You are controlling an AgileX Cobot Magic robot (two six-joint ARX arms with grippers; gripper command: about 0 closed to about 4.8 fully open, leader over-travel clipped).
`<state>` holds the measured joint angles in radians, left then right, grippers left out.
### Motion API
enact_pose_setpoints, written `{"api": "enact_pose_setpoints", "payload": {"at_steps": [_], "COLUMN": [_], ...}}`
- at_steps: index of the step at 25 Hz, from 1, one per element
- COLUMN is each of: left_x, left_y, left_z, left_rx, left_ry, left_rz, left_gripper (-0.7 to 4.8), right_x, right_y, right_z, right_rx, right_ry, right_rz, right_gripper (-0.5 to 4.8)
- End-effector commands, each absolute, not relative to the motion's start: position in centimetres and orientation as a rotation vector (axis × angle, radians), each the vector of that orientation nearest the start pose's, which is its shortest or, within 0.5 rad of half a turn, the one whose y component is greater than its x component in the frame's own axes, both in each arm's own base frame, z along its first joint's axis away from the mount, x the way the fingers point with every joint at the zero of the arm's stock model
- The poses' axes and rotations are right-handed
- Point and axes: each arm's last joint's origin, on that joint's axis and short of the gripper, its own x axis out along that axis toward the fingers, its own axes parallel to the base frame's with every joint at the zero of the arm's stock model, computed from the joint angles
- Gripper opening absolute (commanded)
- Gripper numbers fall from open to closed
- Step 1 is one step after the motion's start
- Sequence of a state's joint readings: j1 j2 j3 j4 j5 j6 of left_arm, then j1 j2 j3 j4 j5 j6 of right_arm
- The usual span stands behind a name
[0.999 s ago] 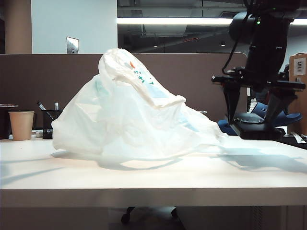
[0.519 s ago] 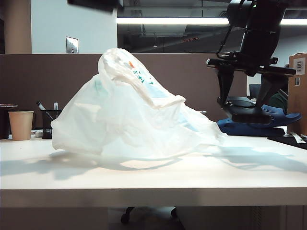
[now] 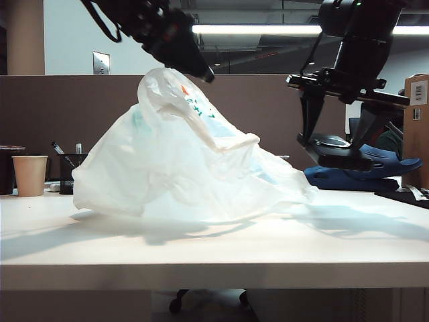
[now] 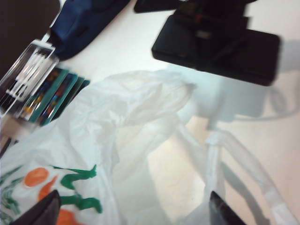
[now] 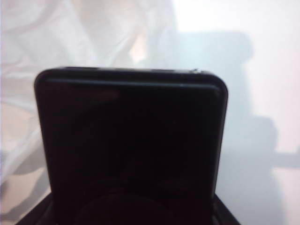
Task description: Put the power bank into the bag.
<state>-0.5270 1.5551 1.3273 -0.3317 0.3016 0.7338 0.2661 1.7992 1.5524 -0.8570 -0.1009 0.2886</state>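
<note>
The bag [image 3: 181,161] is a big crumpled white heap with green and orange print, standing mid-table. My left gripper [image 3: 194,66] reaches in from the upper left, just over the bag's peak. In the left wrist view it [image 4: 133,213] is open, its dark fingertips [image 4: 44,213] straddling the printed plastic [image 4: 117,140]. To the right of the bag, my right gripper [image 3: 337,144] is shut on the power bank [image 3: 345,162], a flat black slab held level above the table. That slab fills the right wrist view [image 5: 131,140] and also shows, blurred, in the left wrist view [image 4: 220,51].
A dark blue foam clog [image 3: 365,176] lies behind the right gripper. At the far left stand a paper cup [image 3: 30,174] and a black mesh pen holder [image 3: 70,171]. A cardboard box [image 3: 417,127] stands at the right edge. A clear box [image 4: 28,77] sits beyond the bag.
My left arm has swung into view from the upper left, down to the bag's top. The right gripper has lifted the power bank off the table and shifted slightly toward the bag.
</note>
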Motion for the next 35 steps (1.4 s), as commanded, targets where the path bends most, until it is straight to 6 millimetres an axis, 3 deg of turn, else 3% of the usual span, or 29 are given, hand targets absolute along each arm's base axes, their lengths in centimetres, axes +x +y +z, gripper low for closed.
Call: {"api": "enact_pose_setpoints", "payload": {"at_steps": [1, 8, 24, 35], "left_x": [30.3, 31.7, 32.4, 32.3], "left_y": [-18.5, -18.7, -18.6, -19.1], "left_z": [31.2, 29.3, 30.4, 30.9], "left_rx": [0.790, 0.879, 1.029, 1.101], "left_ry": [0.293, 0.373, 0.280, 0.204], "left_rz": [-0.916, -0.780, -0.578, -0.574], "left_gripper": [4.04, 4.03, 4.04, 3.95], "right_x": [36.0, 35.7, 35.7, 35.7], "right_y": [10.3, 10.5, 10.5, 10.5], "right_z": [27.9, 27.8, 27.8, 27.8], "right_rx": [0.174, 0.194, 0.203, 0.188], "right_ry": [1.128, 1.165, 1.167, 1.164], "right_rz": [0.200, 0.282, 0.307, 0.318], "right_gripper": [1.47, 1.48, 1.47, 1.47]}}
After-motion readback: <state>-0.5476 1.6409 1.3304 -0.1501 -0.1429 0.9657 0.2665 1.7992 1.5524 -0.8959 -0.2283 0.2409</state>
